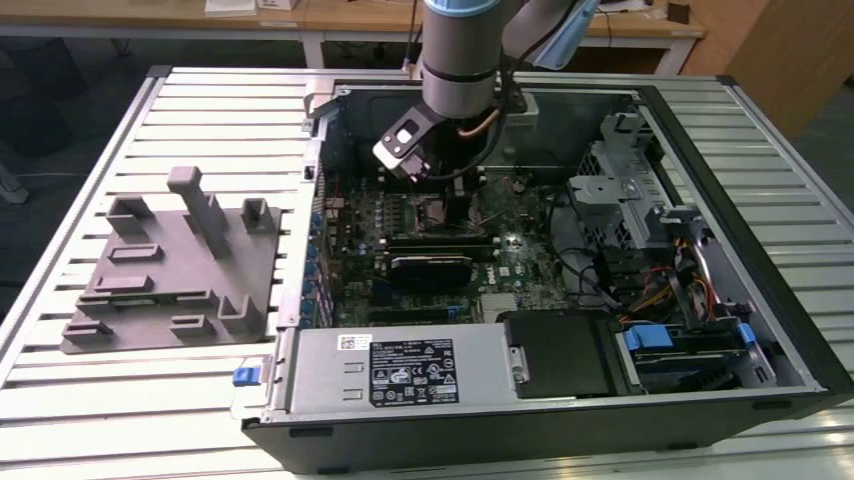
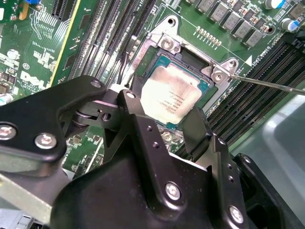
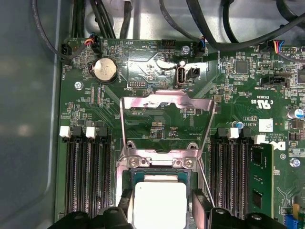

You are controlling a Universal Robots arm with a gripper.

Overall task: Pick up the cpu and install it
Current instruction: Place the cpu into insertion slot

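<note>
My claw (image 2: 163, 112) over the cpu (image 2: 174, 90)
The cpu lies in the open socket (image 3: 159, 162) right under my claw; I cannot tell if I grip it.

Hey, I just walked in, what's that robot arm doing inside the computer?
The arm reaches down into the open computer case, with its gripper right over the processor socket on the motherboard. The cpu lies in the socket opening, silver top up, directly at the gripper. I can't tell whether it is being gripped. The socket's metal cover plate is flipped open, so the chip isn't clamped down. The grey fixture stands on the table beside the case.
</note>
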